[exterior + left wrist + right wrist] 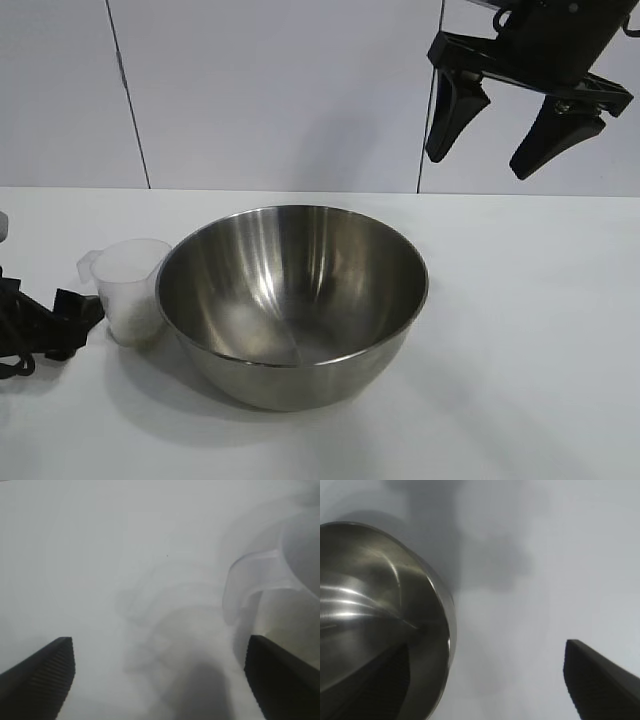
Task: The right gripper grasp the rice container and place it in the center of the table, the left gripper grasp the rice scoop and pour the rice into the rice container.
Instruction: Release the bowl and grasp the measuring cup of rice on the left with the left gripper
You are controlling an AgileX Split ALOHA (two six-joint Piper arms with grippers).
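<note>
Near the table's front edge: bare white top (520, 400), with the bowl's shadow just ahead of it.
Bowl: the steel bowl (292, 300) stands upright about midway across the table, a little toward the left edge; its inside looks bare and shiny, no grains can be made out.
Bowl in the right wrist view: its rim and inner wall (375, 620) fill one side, table beside it.
Scoop: the clear plastic scoop (132, 290) stands upright just left of the bowl, touching it or nearly so; which one cannot be told.
Scoop handle: it juts toward the table's left edge, seen close in the left wrist view as a curved translucent strap (255, 582).
Rice: a pale whitish fill shows in the scoop's lower part (135, 322); single grains cannot be made out.
Left gripper: low at the left edge (72, 318), its claw spread wide, nothing between the fingers; one finger (280, 675) lies just beside the scoop handle, the other (40, 677) well apart from it over bare table.
Right gripper: far side, high above the table's back right part (500, 140), claw spread and holding nothing, fingers pointing down, well apart from the bowl.
</note>
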